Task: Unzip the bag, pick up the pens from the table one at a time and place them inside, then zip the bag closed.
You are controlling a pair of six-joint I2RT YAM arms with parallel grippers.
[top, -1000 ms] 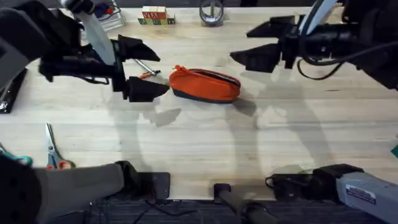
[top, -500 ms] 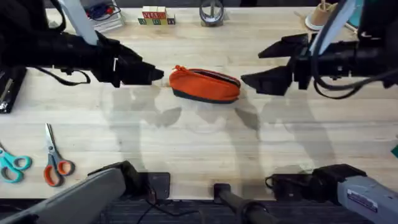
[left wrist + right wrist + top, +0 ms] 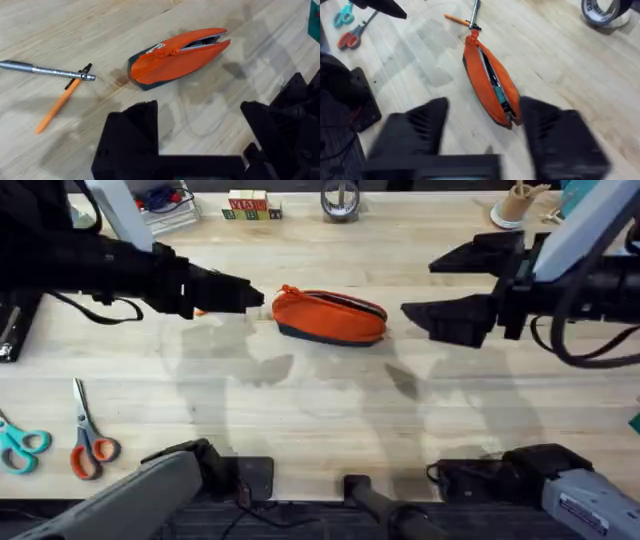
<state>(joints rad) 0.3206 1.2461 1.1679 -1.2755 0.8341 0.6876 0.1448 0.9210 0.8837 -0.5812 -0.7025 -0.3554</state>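
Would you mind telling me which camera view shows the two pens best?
The left wrist view: the orange pen and silver pen lie unobstructed, tips crossing. The right wrist view shows them smaller beyond the bag; overhead, the left arm hides them.

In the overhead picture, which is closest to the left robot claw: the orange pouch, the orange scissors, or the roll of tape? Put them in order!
From the left gripper:
1. The bag, just beside it, mid-table.
2. The tape roll, at the far edge.
3. The orange scissors, near the left front edge.
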